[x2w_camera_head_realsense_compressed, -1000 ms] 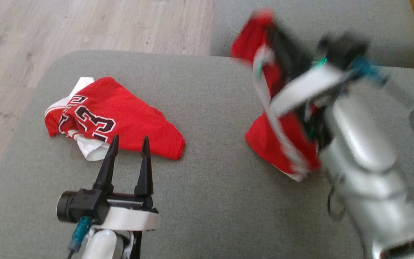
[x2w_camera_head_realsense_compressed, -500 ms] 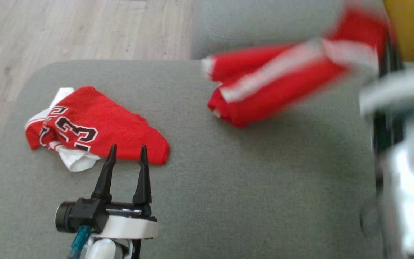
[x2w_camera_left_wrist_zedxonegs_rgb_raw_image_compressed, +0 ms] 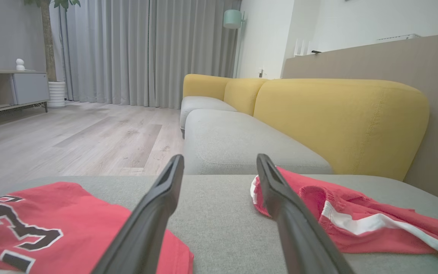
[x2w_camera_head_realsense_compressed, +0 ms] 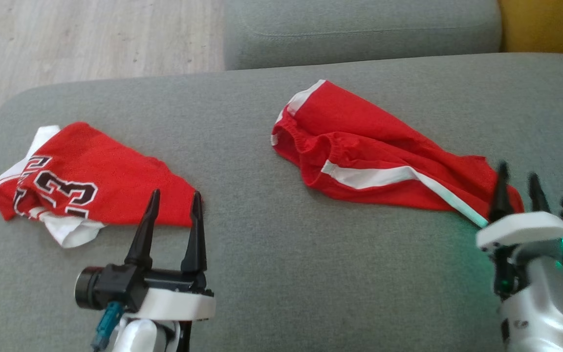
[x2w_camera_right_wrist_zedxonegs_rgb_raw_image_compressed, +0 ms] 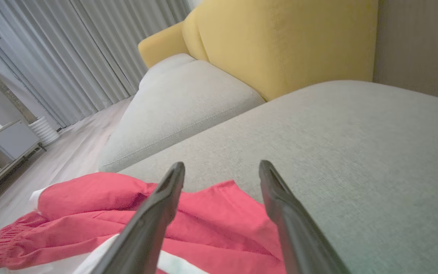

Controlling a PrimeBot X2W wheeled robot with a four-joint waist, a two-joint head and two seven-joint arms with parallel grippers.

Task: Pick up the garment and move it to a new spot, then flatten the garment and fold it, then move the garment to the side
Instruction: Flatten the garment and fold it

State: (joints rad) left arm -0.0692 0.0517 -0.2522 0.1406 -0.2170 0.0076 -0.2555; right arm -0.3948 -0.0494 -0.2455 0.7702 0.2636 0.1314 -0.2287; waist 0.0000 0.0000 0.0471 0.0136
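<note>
Head view: red shorts [x2w_camera_head_realsense_compressed: 359, 151] lie on the grey seat cushion [x2w_camera_head_realsense_compressed: 281, 274], put down but not yet flat.

The shorts lie crumpled and slanted across the cushion, with the waistband toward the middle and the leg end just at my right gripper [x2w_camera_head_realsense_compressed: 517, 172]. Its fingers are spread with nothing between them, and the right wrist view shows the cloth lying beneath them. I judge the first step, bringing the garment to a new spot, as done. Flattening is not done, because the cloth has wrinkles and the white stripe bends. Folding and moving it aside also remain. My left gripper [x2w_camera_head_realsense_compressed: 175, 194] hovers with its fingers apart and empty, at the edge of a numbered red jersey [x2w_camera_head_realsense_compressed: 91, 181], well apart from the shorts.
</note>
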